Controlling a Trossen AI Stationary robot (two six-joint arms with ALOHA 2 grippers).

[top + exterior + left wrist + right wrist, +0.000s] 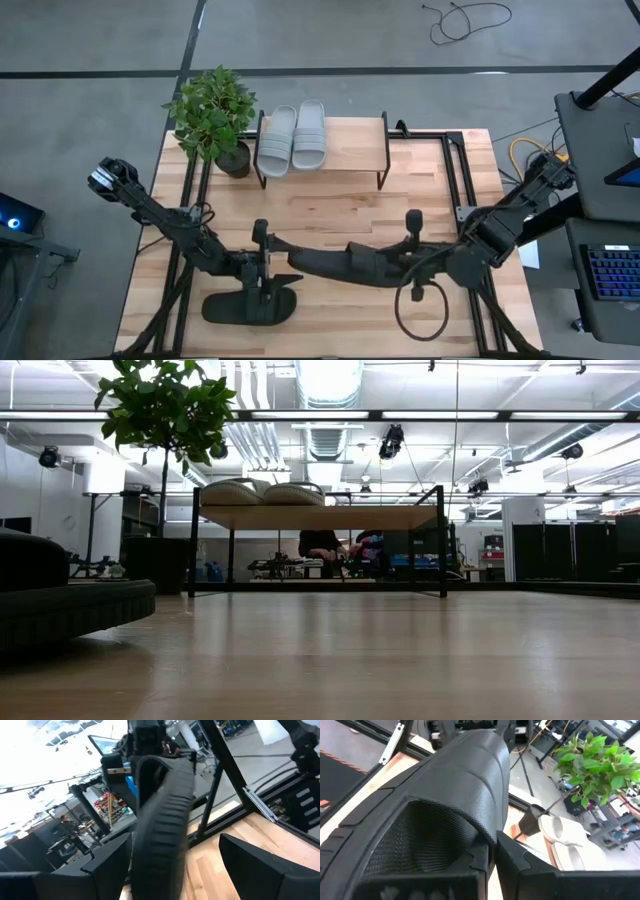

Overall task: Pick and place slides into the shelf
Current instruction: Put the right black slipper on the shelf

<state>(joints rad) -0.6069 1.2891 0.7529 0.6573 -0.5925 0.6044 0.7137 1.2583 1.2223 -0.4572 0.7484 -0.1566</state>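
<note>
On the table (340, 210), the shelf (350, 150) carries two grey slides (292, 138).

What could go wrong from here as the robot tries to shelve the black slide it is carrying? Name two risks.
1. The right gripper pinches the black slide only at its strap; the long overhang toward the open left gripper could let it swing or slip.
2. The two grey slides already fill the left end of the shelf, beside the potted plant; setting the slide down too far left may knock them.
</note>
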